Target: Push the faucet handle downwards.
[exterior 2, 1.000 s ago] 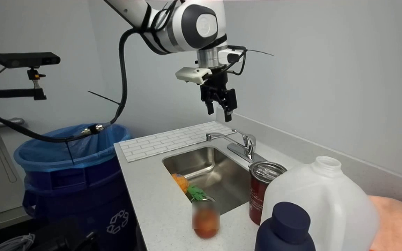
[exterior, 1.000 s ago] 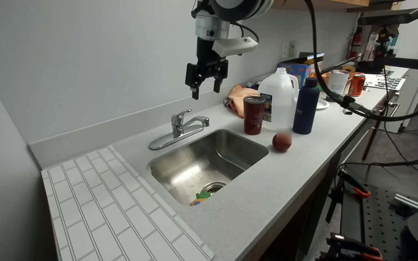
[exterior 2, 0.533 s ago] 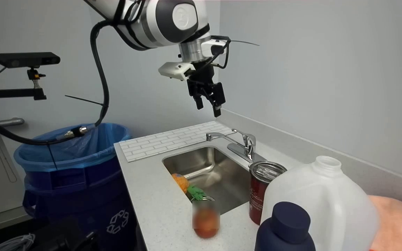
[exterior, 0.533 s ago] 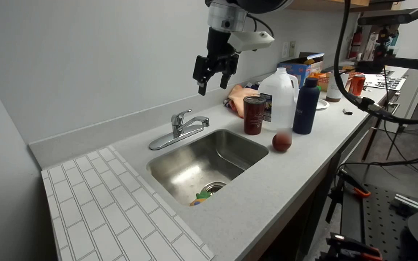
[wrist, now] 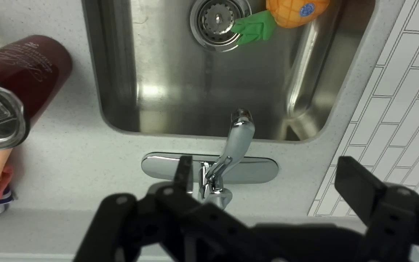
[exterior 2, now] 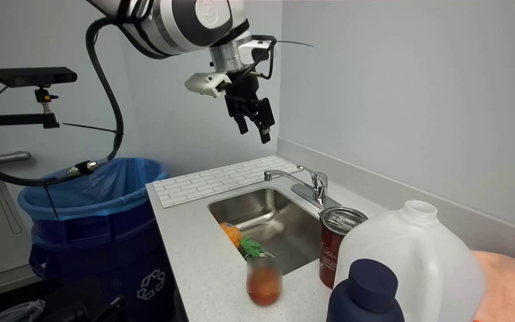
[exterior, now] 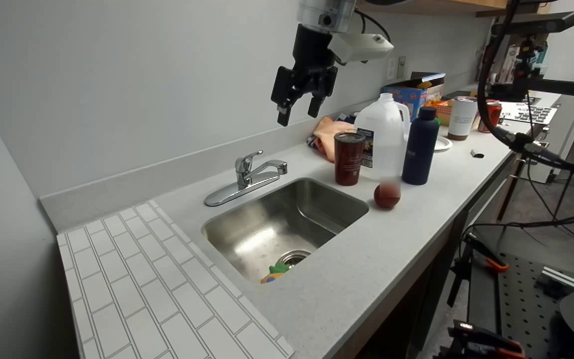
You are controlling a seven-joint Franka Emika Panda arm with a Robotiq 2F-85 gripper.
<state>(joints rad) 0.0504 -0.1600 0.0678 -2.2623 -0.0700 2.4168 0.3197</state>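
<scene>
Since the earlier frame: arm (exterior 2: pixel 181 24) shifted toward 10 o'clock in an exterior view; things below it unmoved.

Surface (exterior: pixel 366 249): pale, running off toward 2 o'clock in an exterior view.

Sink (wrist: pixel 202 80): steel, set into the surface.

Faucet (exterior: pixel 243 174): just beyond the sink, at its 11 o'clock in an exterior view, standing on the surface.

Red tumbler (exterior: pixel 350 162): upright, at the faucet's 3 o'clock in an exterior view, well apart.

Fingers (exterior: pixel 284 114): spread wide, holding nothing, well above the faucet and touching nothing.

Handle (exterior: pixel 247 158), the thing to push: on top of the faucet, at 7 o'clock from the fingers in an exterior view. In the wrist view it points between 1 and 2 o'clock. It slants upward.

Progress, my reading: push not yet done. No contact, and the handle looks raised, though where its low stop lies I cannot tell. Left: bring the fingers down, set one on the handle's upper side, press downward, lift clear.
</scene>
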